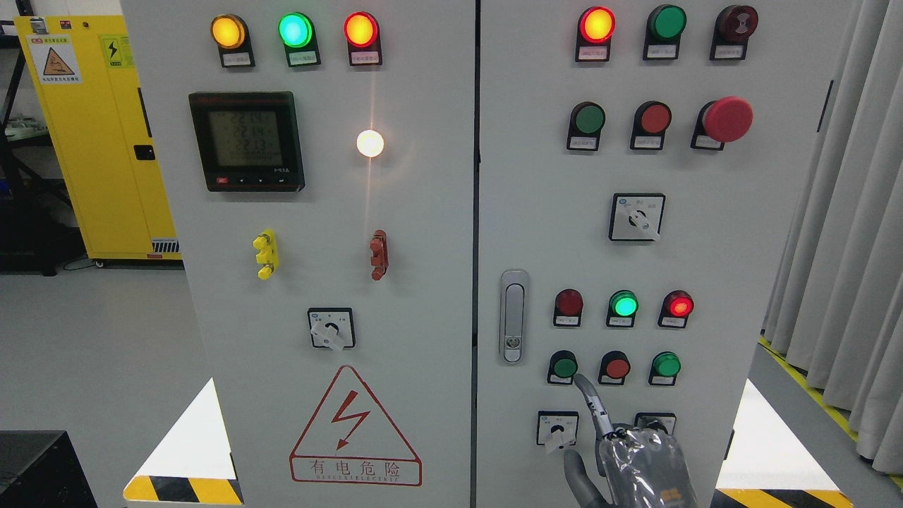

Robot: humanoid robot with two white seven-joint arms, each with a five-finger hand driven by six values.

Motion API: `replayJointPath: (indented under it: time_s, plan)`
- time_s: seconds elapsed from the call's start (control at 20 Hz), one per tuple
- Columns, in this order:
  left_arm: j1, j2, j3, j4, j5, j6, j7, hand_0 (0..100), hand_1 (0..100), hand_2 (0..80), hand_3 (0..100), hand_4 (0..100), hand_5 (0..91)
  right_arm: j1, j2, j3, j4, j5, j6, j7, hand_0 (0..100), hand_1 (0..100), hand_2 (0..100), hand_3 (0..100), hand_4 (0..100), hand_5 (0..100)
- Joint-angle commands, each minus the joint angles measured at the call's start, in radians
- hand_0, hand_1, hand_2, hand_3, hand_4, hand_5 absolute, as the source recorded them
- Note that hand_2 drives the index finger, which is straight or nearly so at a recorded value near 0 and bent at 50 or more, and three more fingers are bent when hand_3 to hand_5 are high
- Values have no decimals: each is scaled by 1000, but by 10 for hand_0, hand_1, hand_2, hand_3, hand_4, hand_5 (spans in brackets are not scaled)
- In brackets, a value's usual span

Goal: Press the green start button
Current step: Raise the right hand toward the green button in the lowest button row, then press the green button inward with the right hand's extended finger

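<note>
At far left stands a yellow safety cabinet (99, 134) with warning labels, behind the grey control cabinet (423, 212). The control cabinet's left door carries three lit lamps along the top: amber (228, 32), green (295, 30) and red (360, 29). Below them sit a digital meter (246, 141) with a lit display, a glowing white lamp (370, 143), a yellow terminal (266, 254), a red terminal (379, 255), a rotary selector switch (330, 329) and a red-outlined electric-hazard triangle (355, 429).

On the right door a door latch (513, 316) sits near the seam. The upper rows hold lamps and push buttons, including a red mushroom stop button (726, 118). In the lower button row, the green start button (564, 367) is the leftmost, with a red button (616, 367) and a second green button (665, 365) to its right.

The right hand (635, 458) enters from the bottom edge. Its index finger (591, 403) is extended upward, the tip at the lower right edge of the green start button; contact cannot be confirmed. The hand grasps nothing, and the other fingers appear folded. Grey curtains (839, 212) hang at far right.
</note>
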Motion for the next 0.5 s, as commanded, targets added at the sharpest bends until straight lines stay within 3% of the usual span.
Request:
replayJointPath:
  time_s: [0.0, 0.45]
  plan:
    - [0, 0, 0, 0, 0, 1, 1, 120, 556, 0, 0, 0, 0, -20, -2, 5, 24, 24, 0, 8, 623, 900, 0, 971, 1000, 1000]
    - [0, 0, -1, 0, 0, 1, 1, 120, 556, 0, 0, 0, 0, -31, -3, 19, 47, 25, 2, 8, 697, 917, 0, 972, 1000, 1000]
